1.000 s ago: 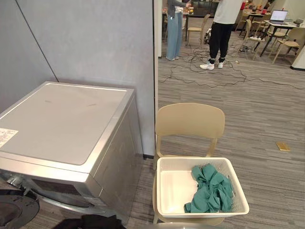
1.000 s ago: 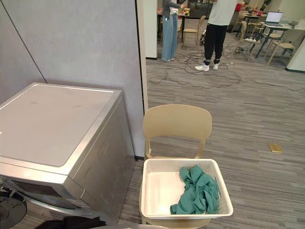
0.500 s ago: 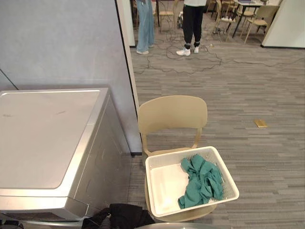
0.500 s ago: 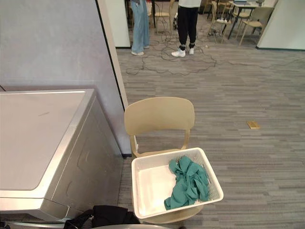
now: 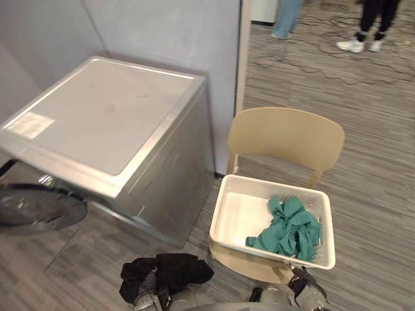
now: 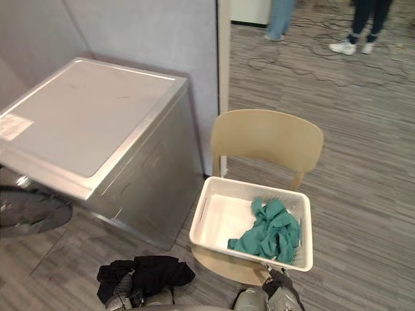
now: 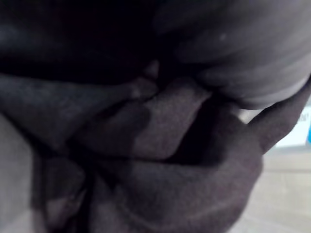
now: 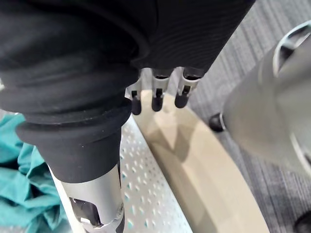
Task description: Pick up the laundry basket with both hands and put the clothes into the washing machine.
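The basket (image 5: 227, 210) sits on the chair (image 5: 285, 136) seat, right of centre in the lower half of the eye views. The teal clothes (image 5: 288, 227) are heaped in its right half. The washer (image 5: 110, 123) stands just left of the chair, its round door (image 5: 39, 204) swung open at the left edge.

The right robot hand (image 5: 305, 290) is at the bottom edge by the basket's near right corner. Its fingers (image 8: 154, 99) are straight and apart from the thumb (image 8: 99, 213), reaching along the basket's outer wall above the seat and holding nothing.

The left robot hand (image 5: 150, 300) is at the bottom, left of centre, under a bunched dark cloth (image 5: 172, 269). I cannot tell how its fingers stand.
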Tool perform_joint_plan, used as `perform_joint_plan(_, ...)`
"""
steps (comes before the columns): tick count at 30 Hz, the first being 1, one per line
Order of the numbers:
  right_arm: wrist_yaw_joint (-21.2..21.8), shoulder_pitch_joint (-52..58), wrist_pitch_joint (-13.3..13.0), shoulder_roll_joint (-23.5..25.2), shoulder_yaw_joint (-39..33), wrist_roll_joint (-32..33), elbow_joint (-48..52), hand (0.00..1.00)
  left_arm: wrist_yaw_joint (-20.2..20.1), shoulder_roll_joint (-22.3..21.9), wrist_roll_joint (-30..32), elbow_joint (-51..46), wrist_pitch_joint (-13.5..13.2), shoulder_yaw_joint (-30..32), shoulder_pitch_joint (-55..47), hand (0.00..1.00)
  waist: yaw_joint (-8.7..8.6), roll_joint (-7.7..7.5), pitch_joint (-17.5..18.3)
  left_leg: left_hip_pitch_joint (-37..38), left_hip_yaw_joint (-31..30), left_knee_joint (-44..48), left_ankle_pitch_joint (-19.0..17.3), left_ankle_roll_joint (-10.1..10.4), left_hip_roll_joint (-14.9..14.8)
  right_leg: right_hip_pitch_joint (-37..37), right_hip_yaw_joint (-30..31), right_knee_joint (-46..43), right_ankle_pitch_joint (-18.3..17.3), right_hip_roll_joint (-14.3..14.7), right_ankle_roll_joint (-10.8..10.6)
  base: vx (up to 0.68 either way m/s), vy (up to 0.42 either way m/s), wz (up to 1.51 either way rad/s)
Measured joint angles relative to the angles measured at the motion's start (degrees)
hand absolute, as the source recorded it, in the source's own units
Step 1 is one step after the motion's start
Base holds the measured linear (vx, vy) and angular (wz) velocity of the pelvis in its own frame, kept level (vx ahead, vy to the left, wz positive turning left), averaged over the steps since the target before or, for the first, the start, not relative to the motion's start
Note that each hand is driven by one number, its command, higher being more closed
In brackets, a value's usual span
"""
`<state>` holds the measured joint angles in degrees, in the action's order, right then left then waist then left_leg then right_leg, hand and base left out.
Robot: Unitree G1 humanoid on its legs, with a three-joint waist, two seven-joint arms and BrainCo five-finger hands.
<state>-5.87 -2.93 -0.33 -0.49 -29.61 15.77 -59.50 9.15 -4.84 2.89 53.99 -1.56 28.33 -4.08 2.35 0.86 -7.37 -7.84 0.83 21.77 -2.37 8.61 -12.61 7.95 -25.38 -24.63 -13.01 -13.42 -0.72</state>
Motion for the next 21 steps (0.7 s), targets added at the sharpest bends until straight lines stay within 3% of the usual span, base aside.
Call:
perform_joint_plan(1,0.0,0.1,-0.3,0.0,-0.8,0.2,0.2,0.0,0.0,-0.1,0.0,0.1,0.0,1.0,-0.1,1.0,0.07,0.02,0.1,0.3,0.8,6.4,-1.2,-0.9,-1.1,-1.0,-2.1,1.1,0.8,-0.2,0.2,-0.15,-0.043,0.7)
perform_joint_plan(3,0.0,1.0,-0.8,-0.2,-3.9,0.6,0.2,0.0,-0.2,-0.1,0.0,0.5,0.1,1.3,-0.5,1.0,-0.21,0.32,1.1,2.4,0.9,12.2,-1.4,-0.6,-3.3,-1.8,-5.9,3.9,3.2,-0.4,0.1,-0.16,0.042,0.92)
perform_joint_plan(5,0.0,1.7,-0.9,-0.5,-6.0,1.1,-0.2,0.0,-0.2,-0.1,0.0,1.3,0.1,0.6,-0.6,1.0,-0.35,0.5,1.8,4.8,1.1,12.5,-1.1,-0.4,-4.7,-1.9,-7.8,5.8,5.3,-0.5,-0.6,-0.07,0.13,0.76)
perform_joint_plan(6,0.1,1.8,-0.9,-0.9,-7.0,1.9,-1.0,0.0,-0.3,0.0,0.0,1.7,0.1,-0.3,-0.7,1.0,-0.65,1.28,2.5,7.6,1.0,8.1,1.5,-0.1,-4.9,-1.6,-9.3,6.5,6.5,-0.5,-1.2,-0.06,0.254,0.86)
perform_joint_plan(7,0.1,1.6,-0.7,-1.9,-8.4,2.2,-3.2,0.0,-0.3,0.3,0.0,2.3,0.2,-2.3,-1.0,1.0,-1.85,1.98,3.1,10.8,0.8,-0.4,1.0,2.3,-4.4,-1.5,-11.3,6.8,7.8,-0.6,-2.2,-0.11,0.321,1.12)
perform_joint_plan(8,0.6,1.7,-0.2,-2.0,-9.1,2.1,-6.0,0.0,-0.4,1.1,0.0,2.4,0.2,-5.6,-1.0,1.0,-2.97,1.32,3.4,11.6,1.0,-5.6,-0.4,2.6,-4.0,-1.6,-11.7,8.7,10.1,-1.1,-1.9,-0.1,0.305,1.05)
perform_joint_plan(10,0.9,2.1,0.6,-1.2,-9.2,2.2,-8.6,0.0,-0.4,3.0,0.0,2.5,0.2,-9.7,-1.3,1.0,-3.18,1.21,4.1,13.1,2.0,-12.2,-2.1,2.7,-3.7,-2.2,-13.2,11.3,12.5,-1.3,-2.6,-0.07,0.329,0.82)
perform_joint_plan(11,0.9,2.2,0.9,-0.6,-9.6,2.2,-9.4,0.0,-0.5,3.8,0.0,2.5,0.2,-12.4,-0.8,1.0,-3.39,0.98,4.3,14.0,2.1,-14.5,-3.0,4.0,-3.1,-2.8,-14.4,11.9,13.4,-2.1,-3.6,-0.05,0.32,0.69)
perform_joint_plan(13,0.8,2.8,0.9,-1.2,-10.1,2.2,-9.4,0.0,-1.2,4.2,0.0,2.4,0.1,-16.4,-0.5,1.0,-3.68,1.18,4.2,14.3,2.2,-14.7,-4.1,5.0,-1.1,-4.3,-15.6,12.0,15.5,-4.6,-3.6,-0.07,0.298,0.55)
perform_joint_plan(16,0.8,3.6,0.8,-2.7,-9.8,2.1,-8.7,0.0,-1.8,3.8,0.0,2.0,-1.0,-20.6,-1.2,1.0,-3.69,1.76,4.3,12.7,1.1,-10.9,-5.7,2.9,2.4,-6.5,-15.2,12.4,20.0,-8.5,-3.2,-0.13,0.277,0.47)
perform_joint_plan(17,0.9,3.8,0.8,-3.3,-9.7,1.6,-8.6,0.0,-2.0,3.6,0.0,1.4,-1.7,-21.5,-1.7,1.0,-3.44,1.96,4.3,13.1,1.0,-11.4,-6.5,1.4,4.0,-6.6,-14.6,12.4,20.5,-10.1,-3.4,-0.1,0.223,0.28)
perform_joint_plan(19,0.9,3.7,1.0,-3.8,-9.7,1.2,-8.6,0.0,-2.8,4.2,0.0,1.1,-2.1,-21.3,-1.8,1.0,-2.96,1.58,4.0,12.7,0.5,-11.8,-7.1,0.4,6.7,-6.6,-13.9,12.1,20.7,-13.2,-3.5,-0.1,0.188,0.41)
perform_joint_plan(21,0.8,4.0,1.0,-3.8,-9.8,-0.2,-8.2,0.0,-2.8,5.1,0.1,1.3,-2.1,-20.7,-2.6,1.0,-2.62,1.47,3.8,12.4,-0.8,-11.8,-7.9,-1.0,7.7,-6.8,-13.7,10.3,21.4,-14.5,-2.6,-0.08,0.11,0.52)
